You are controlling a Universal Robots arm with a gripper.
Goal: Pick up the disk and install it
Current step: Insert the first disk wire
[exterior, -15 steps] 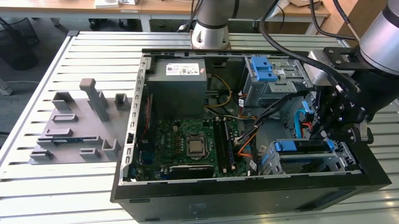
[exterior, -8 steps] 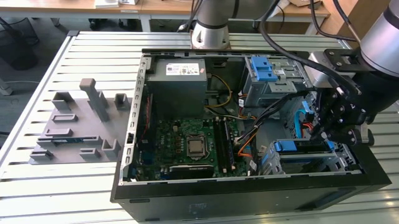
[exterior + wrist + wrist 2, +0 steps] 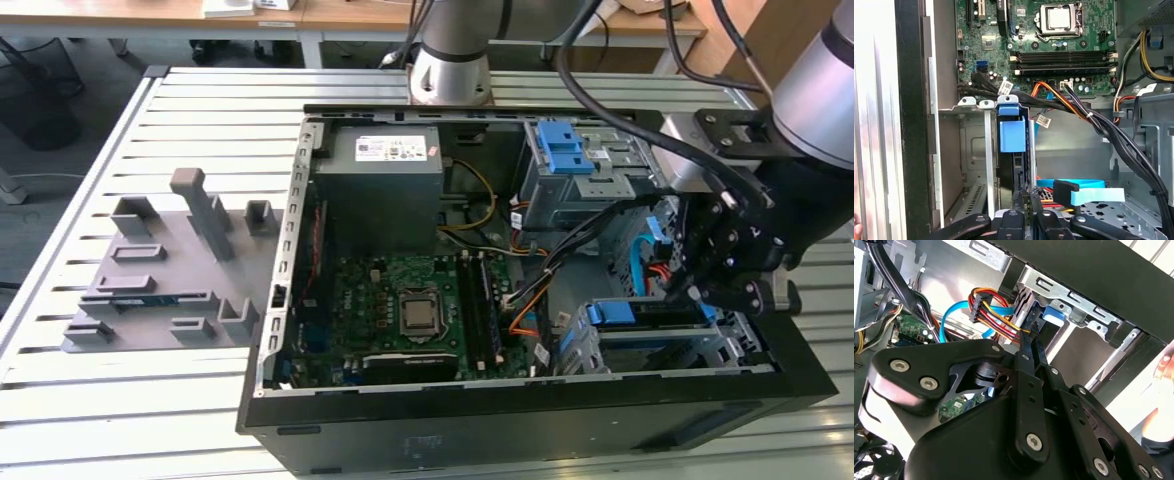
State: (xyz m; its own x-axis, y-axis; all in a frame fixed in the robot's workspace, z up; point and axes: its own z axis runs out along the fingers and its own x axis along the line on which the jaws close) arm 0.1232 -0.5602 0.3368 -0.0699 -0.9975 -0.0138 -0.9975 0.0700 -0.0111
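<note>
- Where the first wrist view looks down along the gripper point(image 3: 1023, 199), the two fingers stand close together, clamped on the near edge of the disk point(image 3: 1009, 134).
- The disk stands on edge in a slot of the metal cage point(image 3: 974, 145). Its blue carrier tab is on the side away from the gripper.
- Cage walls run tight along both faces of the disk, so there is almost no room sideways.
- Just beside the gripper lies a flat blue cable point(image 3: 1089, 192) with a black plug. Beyond it is an open stretch of plain grey case metal.
- A thick black cable bundle point(image 3: 1094, 120) crosses right behind the disk's tab, with orange and red wires alongside it.
- Two small white tags point(image 3: 1005, 88) hang on these cables; their print cannot be read.
- Farther on lies the green board point(image 3: 989, 45) with its square socket point(image 3: 1058, 19) and long black memory slots.
- The case's black wall point(image 3: 909, 125) runs just beside the cage.
- In the exterior view, a grey box point(image 3: 380, 190) at the far end of the case bears a white label point(image 3: 391, 150), too small to read.
- Outside the case, on the exterior view's left, a grey fixture point(image 3: 174, 270) sits on the slatted table point(image 3: 134, 400), with bare slats around it.
</note>
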